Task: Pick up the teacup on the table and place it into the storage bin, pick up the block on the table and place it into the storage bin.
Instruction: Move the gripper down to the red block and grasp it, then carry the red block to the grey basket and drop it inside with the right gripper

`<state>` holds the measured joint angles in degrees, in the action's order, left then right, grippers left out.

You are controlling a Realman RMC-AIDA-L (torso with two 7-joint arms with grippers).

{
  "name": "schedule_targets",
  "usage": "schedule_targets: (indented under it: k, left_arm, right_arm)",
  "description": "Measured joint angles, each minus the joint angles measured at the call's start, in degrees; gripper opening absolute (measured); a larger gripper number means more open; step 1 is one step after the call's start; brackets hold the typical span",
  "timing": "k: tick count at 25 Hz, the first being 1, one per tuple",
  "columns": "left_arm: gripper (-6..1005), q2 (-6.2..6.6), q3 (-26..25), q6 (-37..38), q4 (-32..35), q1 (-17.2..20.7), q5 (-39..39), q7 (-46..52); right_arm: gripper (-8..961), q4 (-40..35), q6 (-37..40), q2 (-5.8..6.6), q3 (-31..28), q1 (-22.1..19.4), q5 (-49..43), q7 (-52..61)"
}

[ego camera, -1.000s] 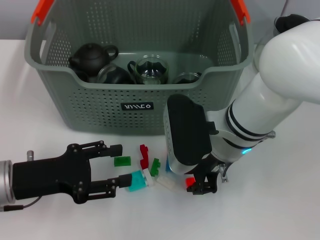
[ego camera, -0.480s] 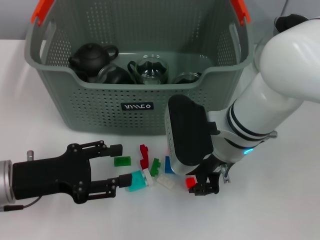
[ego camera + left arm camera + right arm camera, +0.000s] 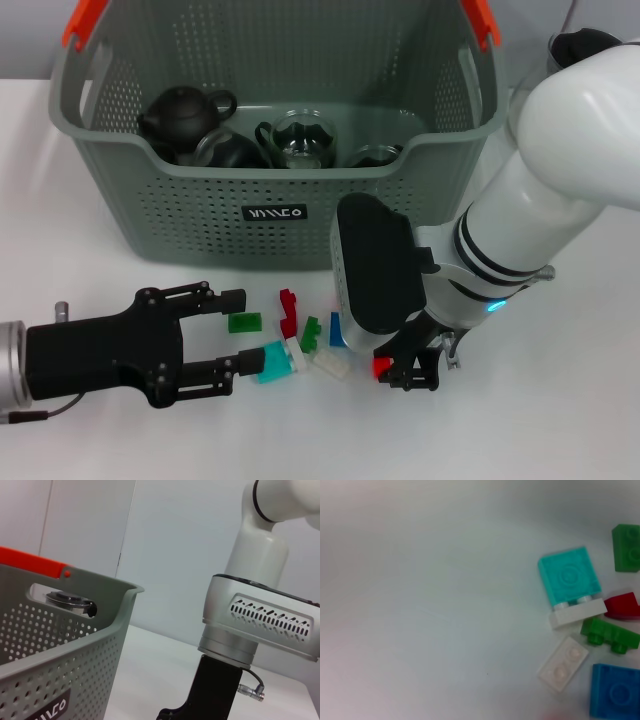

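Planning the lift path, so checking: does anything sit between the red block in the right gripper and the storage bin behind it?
Partly. The right gripper holds the red block low at the table. The storage bin stands beyond it, its tall perforated front wall facing the block; the robot's own right wrist housing looms above.

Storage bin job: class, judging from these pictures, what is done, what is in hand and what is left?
Done: dark and glass teaware sits inside the storage bin. In hand: the right end effector is closed on a red block just above the table. Left: the other blocks lie on the table before the open left end effector.
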<state>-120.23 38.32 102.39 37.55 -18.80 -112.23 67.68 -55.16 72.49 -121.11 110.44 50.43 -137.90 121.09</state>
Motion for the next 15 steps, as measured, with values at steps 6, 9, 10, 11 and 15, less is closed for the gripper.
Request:
schedule_targets:
  k: [6, 9, 10, 11, 15]
  left_arm:
    - [736, 0.13, 0.0, 0.01, -0.02, 0.13, 0.0, 0.0]
    - [736, 0.27, -0.08, 0.28, -0.02, 0.16, 0.0, 0.0]
    - [736, 0.3, -0.26, 0.37, -0.02, 0.16, -0.01, 0.0]
    - [736, 0.32, -0.44, 0.44, -0.02, 0.15, -0.05, 0.0]
    - [736, 0.35, -0.77, 0.51, -0.02, 0.17, -0.15, -0.02]
  right_arm:
    - [250, -0.37, -0.02, 0.0, 0.1, 0.05, 0.0, 0.86]
    - [225, -1.25, 0.34, 0.19, -0.29, -0.04, 0.04, 1.33]
    - [216, -1.75, 0.42, 0.28, -0.34, -0.13, 0.06, 1.57]
    - [206, -2.12, 0.44, 0.36, -0.37, -0.22, 0.06, 1.77]
    - [197, -3.02, 1.83, 0.56, -1.25, -0.42, 0.01, 2.14]
